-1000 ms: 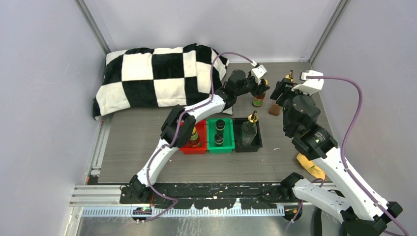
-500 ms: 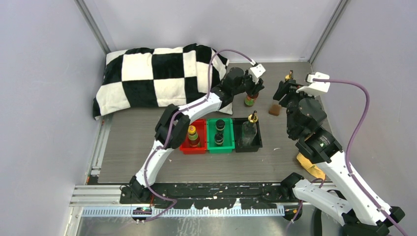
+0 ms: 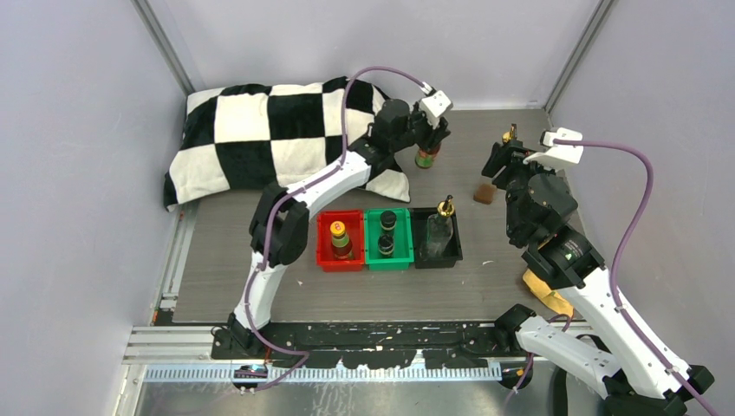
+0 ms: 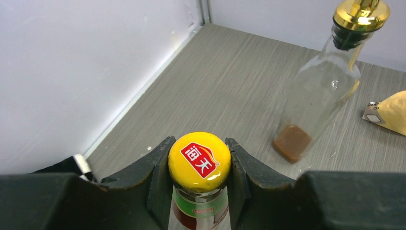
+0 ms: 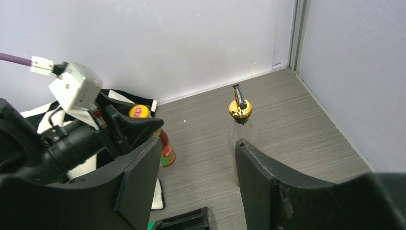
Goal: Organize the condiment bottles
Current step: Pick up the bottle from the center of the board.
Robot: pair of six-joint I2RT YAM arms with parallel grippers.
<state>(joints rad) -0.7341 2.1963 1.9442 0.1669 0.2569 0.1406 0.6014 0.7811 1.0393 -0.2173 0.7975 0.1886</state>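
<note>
My left gripper (image 3: 426,140) is shut on the yellow cap (image 4: 199,160) of a reddish-brown bottle (image 3: 425,158) with a green label, held upright near the back of the table beside the pillow corner. It also shows in the right wrist view (image 5: 165,146). A tall clear glass bottle (image 3: 510,139) with a gold pourer (image 4: 361,14) stands at the back right. My right gripper (image 5: 197,143) is open and empty just in front of it (image 5: 241,124). The red tray (image 3: 326,260) holds one reddish-brown bottle (image 3: 339,236). The green tray (image 3: 371,262) holds two dark bottles (image 3: 387,232). The black tray (image 3: 457,251) holds a clear glass bottle (image 3: 442,224).
A black-and-white checked pillow (image 3: 277,139) lies along the back left. A yellow object (image 3: 546,290) lies at the right edge of the table. Grey walls close in the back and both sides.
My left gripper has carried the reddish-brown bottle left and toward the back, near the pillow. My right arm shifted slightly right at first, then stayed still.
</note>
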